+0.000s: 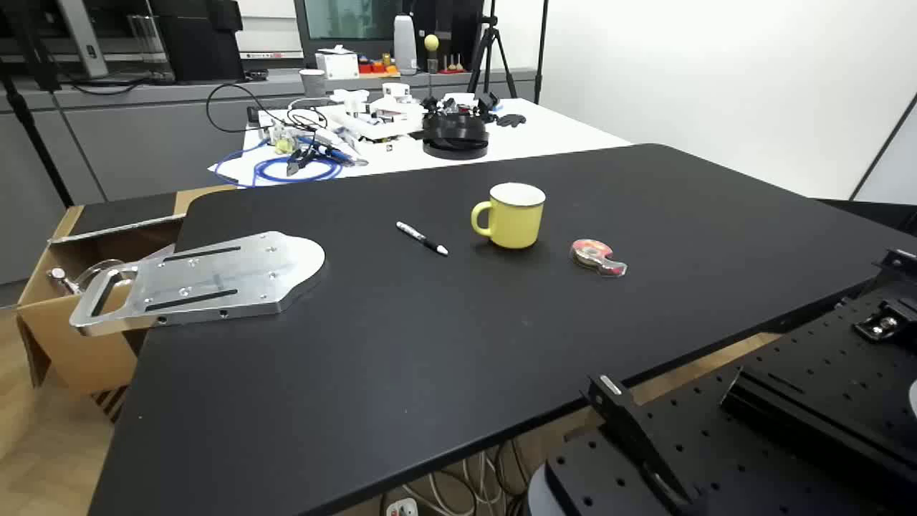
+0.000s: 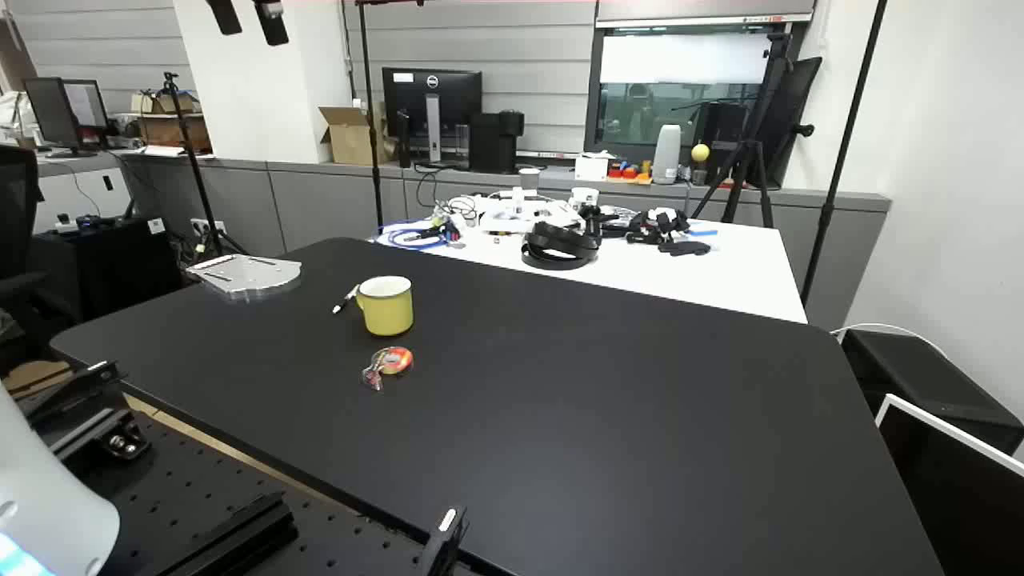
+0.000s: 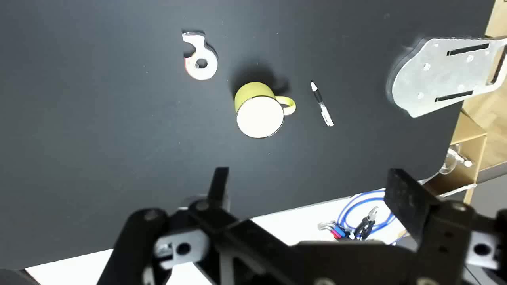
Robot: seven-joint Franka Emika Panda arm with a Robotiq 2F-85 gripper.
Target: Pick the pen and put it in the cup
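The pen (image 1: pixel 422 238) lies flat on the black table, dark with a white section; it also shows in an exterior view (image 2: pixel 346 299) and in the wrist view (image 3: pixel 322 103). The cup (image 1: pixel 512 226) is a yellow mug standing upright beside the pen, its handle on the pen's side; it also shows in an exterior view (image 2: pixel 386 310) and in the wrist view (image 3: pixel 249 93). My gripper (image 3: pixel 309 174) is open and empty, high above the table and apart from both. Its two fingertips show at the top edge of an exterior view (image 2: pixel 249 24).
A pink-red tape dispenser (image 1: pixel 598 258) lies near the cup, on the side away from the pen. A silver metal plate (image 1: pixel 229 276) with a handle overhangs the table edge above a cardboard box (image 1: pixel 86 351). A white table (image 2: pixel 680 276) with cables and tools adjoins the black table (image 2: pixel 600 400).
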